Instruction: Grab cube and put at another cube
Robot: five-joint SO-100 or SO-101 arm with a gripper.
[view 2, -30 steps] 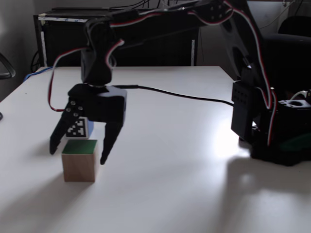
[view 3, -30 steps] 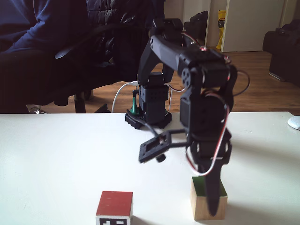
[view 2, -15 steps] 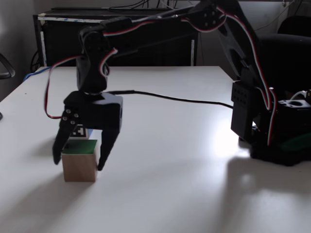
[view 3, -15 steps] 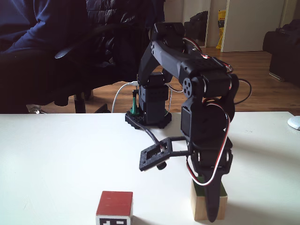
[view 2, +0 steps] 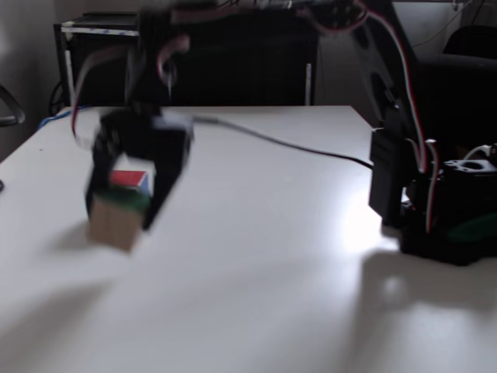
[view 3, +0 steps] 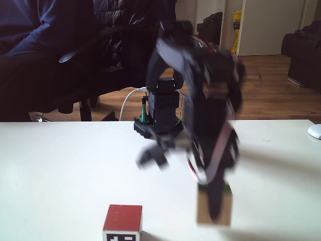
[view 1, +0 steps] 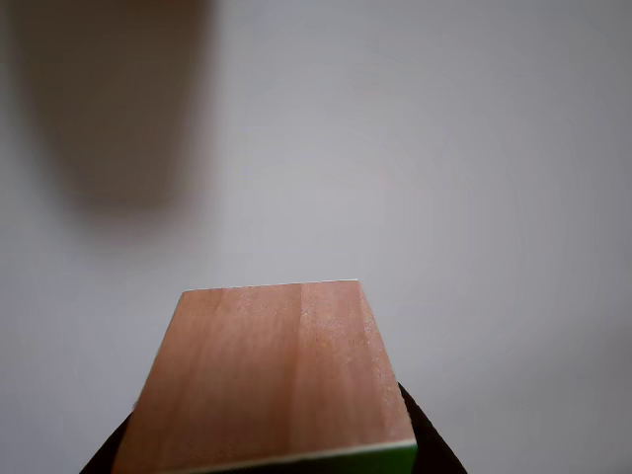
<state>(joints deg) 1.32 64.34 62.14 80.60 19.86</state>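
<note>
my black two-finger claw (view 2: 120,221) is clamped on the light-brown wooden cube with a green top face (view 2: 115,221), held clear of the white table (view 2: 272,256) and blurred in both fixed views. the second wooden cube with red and blue faces (view 2: 130,180) rests on the table just behind it; in a fixed view (view 3: 122,222) it sits left of the held cube (view 3: 214,208). in the other view the wood-grain face (view 1: 267,380) fills the lower frame.

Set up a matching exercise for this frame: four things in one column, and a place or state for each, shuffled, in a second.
Things:
1. green-faced cube
2. red-topped cube
3. gripper
4. arm base

Places or states:
A. standing at the table's far edge in a fixed view
B. shut on a cube, blurred by motion
C. resting on the table, a black-and-white marker on its near face
D. held between the fingers, wood-grain side showing

Pairs: 1-D, 2-C, 3-B, 4-A
</note>
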